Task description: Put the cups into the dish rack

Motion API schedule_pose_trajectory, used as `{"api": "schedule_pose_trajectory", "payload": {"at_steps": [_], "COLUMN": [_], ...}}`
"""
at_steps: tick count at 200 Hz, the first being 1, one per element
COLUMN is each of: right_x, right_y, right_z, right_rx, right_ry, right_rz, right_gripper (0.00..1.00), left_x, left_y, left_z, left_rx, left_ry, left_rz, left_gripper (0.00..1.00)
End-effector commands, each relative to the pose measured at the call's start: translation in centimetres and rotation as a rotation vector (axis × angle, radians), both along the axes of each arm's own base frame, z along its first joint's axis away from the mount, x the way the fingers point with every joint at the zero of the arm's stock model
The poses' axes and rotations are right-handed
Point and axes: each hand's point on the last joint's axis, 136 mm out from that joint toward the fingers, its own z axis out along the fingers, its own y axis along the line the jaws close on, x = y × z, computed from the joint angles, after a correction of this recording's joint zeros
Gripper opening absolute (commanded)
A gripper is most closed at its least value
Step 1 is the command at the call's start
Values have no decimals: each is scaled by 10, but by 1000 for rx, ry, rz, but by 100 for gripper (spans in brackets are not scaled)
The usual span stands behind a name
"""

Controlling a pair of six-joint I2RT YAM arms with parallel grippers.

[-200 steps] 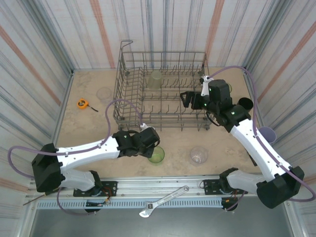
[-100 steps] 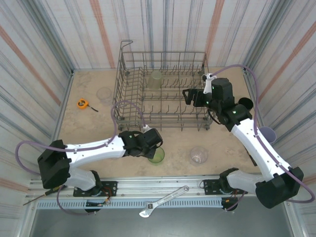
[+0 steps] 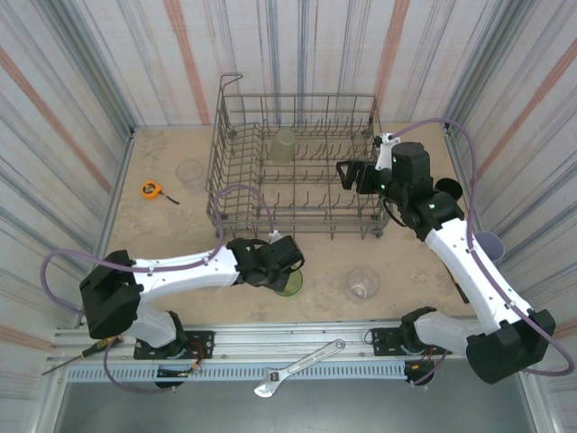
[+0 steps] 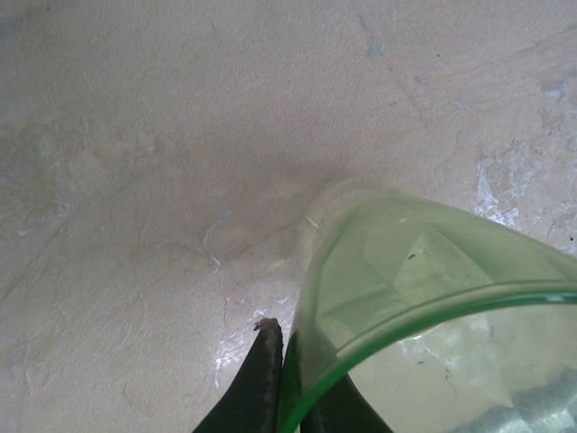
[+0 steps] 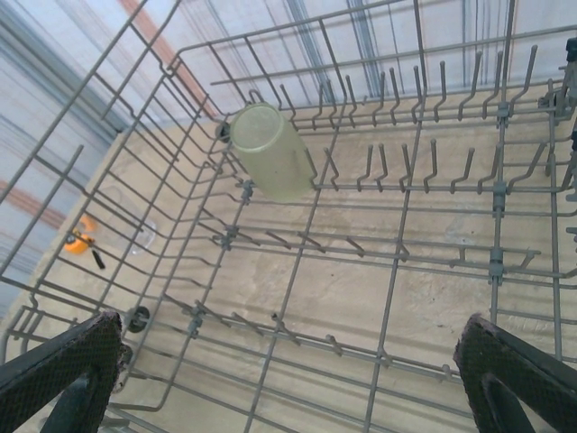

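Note:
A translucent green cup [image 3: 291, 284] stands on the table in front of the dish rack [image 3: 236, 194]. My left gripper [image 3: 284, 268] is shut on its wall: in the left wrist view one dark finger [image 4: 262, 374] is outside the green cup [image 4: 424, 271] and the other is inside the rim. A yellow-green cup [image 3: 283, 144] stands among the tines at the back of the rack; it shows as the yellow-green cup [image 5: 270, 152] in the right wrist view. My right gripper [image 3: 349, 174] hangs open over the rack's right side with nothing between its fingers [image 5: 65, 368].
A clear cup [image 3: 363, 285] stands right of the green one. Another clear cup [image 3: 191, 171] and an orange tape measure [image 3: 151, 188] sit left of the rack. A black cup [image 3: 448, 190] and a lavender cup [image 3: 488, 244] are by the right wall. A wrench [image 3: 297, 368] lies on the front rail.
My left gripper has slid right and nearer, onto the green cup's rim, nudging the cup slightly. My right gripper has drifted a little right and back over the rack.

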Motion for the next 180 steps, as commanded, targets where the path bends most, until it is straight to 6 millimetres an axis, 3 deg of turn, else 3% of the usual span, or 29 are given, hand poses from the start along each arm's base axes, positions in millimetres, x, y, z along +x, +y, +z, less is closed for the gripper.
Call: {"api": "schedule_pose_trajectory", "payload": {"at_steps": [1,70,180], "right_x": [-6,-4,-3], "right_y": [0,6,15], "right_z": [7,-9,-22], "right_rx": [-1,6,-2], "right_ry": [-13,41,88], "right_rz": [17,41,79], "right_gripper": [99,99,99], "left_x": [6,10,21], "left_y": [3,2,-23], "left_z": [14,31,92], "left_rx": [54,87,10], "left_ry": [-35,-54,-100], "left_rz": [-21,-59,-111], "left_gripper": [0,0,0]}}
